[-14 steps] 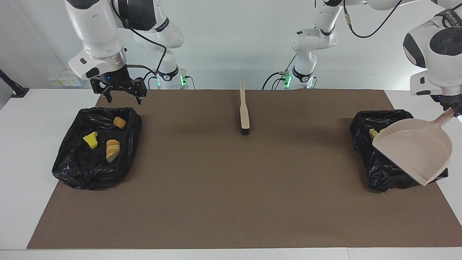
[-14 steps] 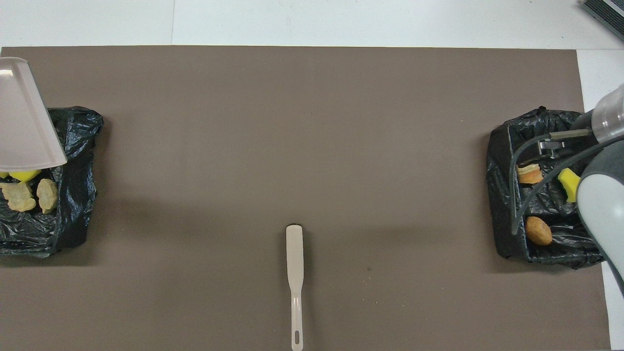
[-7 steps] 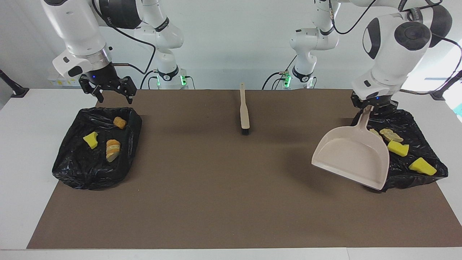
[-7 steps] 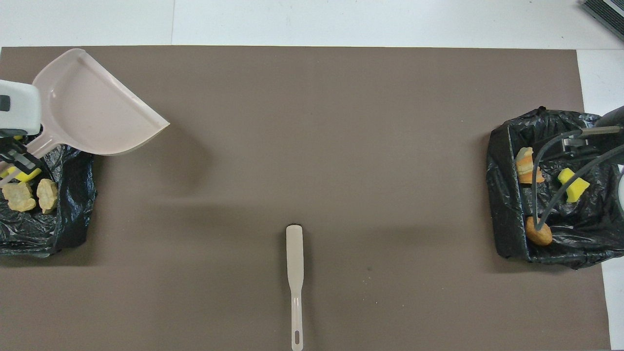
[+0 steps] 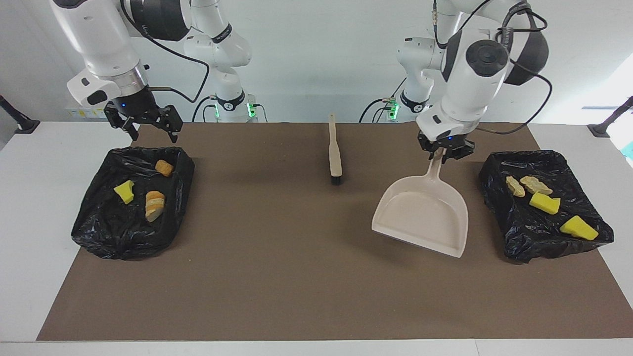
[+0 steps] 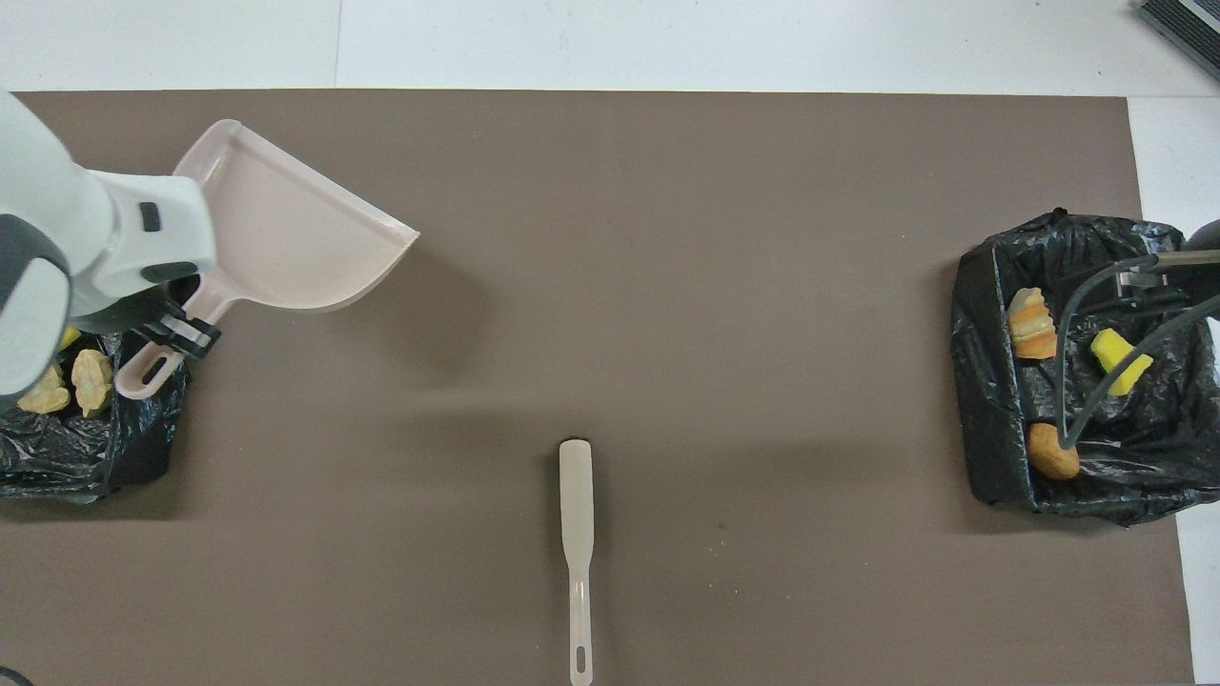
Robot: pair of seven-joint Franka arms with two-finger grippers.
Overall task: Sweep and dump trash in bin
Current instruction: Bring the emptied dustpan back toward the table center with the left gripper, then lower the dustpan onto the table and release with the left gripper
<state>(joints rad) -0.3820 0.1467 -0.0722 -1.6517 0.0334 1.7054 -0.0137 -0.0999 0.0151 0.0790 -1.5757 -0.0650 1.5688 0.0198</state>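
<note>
So the left arm has swung the dustpan (image 5: 423, 215) away from the bin bag (image 5: 544, 202) at its end of the table, and it now hangs over the bare brown mat (image 5: 296, 277), beside that bag and toward the middle. A second ago the pan was tipped over the bag, covering most of it. The left gripper (image 5: 443, 154) has its fingers pinched on the top of the pan's handle, wrist pointing pretty much straight down, elbow and forearm bent up high above it. The pan hangs from the handle with its open mouth tilted down and away from the robots.

The right arm has drifted a little too, toward its own table edge. The right gripper (image 5: 151, 129) hovers above the other bin bag (image 5: 123, 222), fingers spread wide, nothing in them.

The trash is all bagged. In the left arm's bag: two yellow sponge chunks (image 5: 545, 202) and two pale lumps (image 5: 535, 184). In the right arm's bag: a yellow sponge piece (image 5: 124, 191), a layered orange-and-beige lump (image 5: 154, 205) and a small brown lump (image 5: 164, 167).

The brush (image 5: 335, 151) lies flat on the mat near the robots, about midway between the bags, bristle end pointing away from them.
</note>
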